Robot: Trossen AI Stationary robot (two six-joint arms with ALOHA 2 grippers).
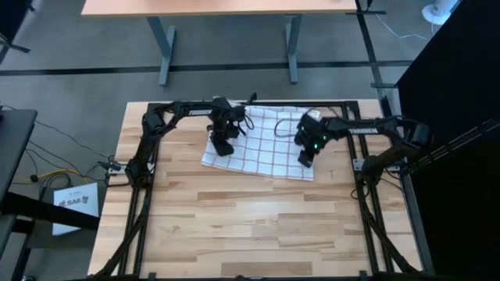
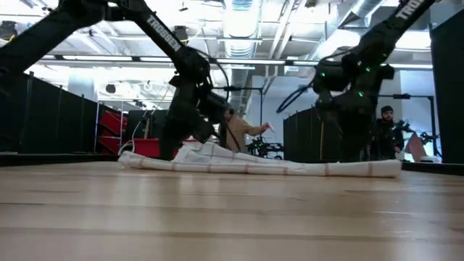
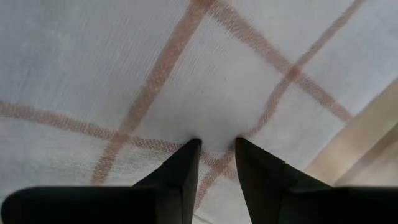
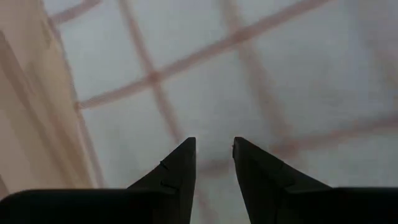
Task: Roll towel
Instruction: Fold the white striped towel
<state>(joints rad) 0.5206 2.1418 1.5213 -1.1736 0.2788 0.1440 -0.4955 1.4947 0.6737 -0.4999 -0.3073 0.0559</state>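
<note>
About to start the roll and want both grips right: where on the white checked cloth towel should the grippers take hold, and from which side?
Grip the white cloth towel with reddish-brown grid lines along its near edge, one gripper by each corner, coming straight down. It lies flat on the wooden table, so only a top-down pinch can gather fabric. The left gripper and right gripper are already poised there, fingers slightly apart.

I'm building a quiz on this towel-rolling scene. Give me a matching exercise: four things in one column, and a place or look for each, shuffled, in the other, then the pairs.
Things:
1. towel
2. left gripper
3. right gripper
4. table

Descriptions:
A. light wood planks
B. down on the towel's near left edge
C. white with reddish-brown grid lines, lying at the table's far side
D. down on the towel's near right corner

Pairs: 1-C, 2-B, 3-D, 4-A
</note>
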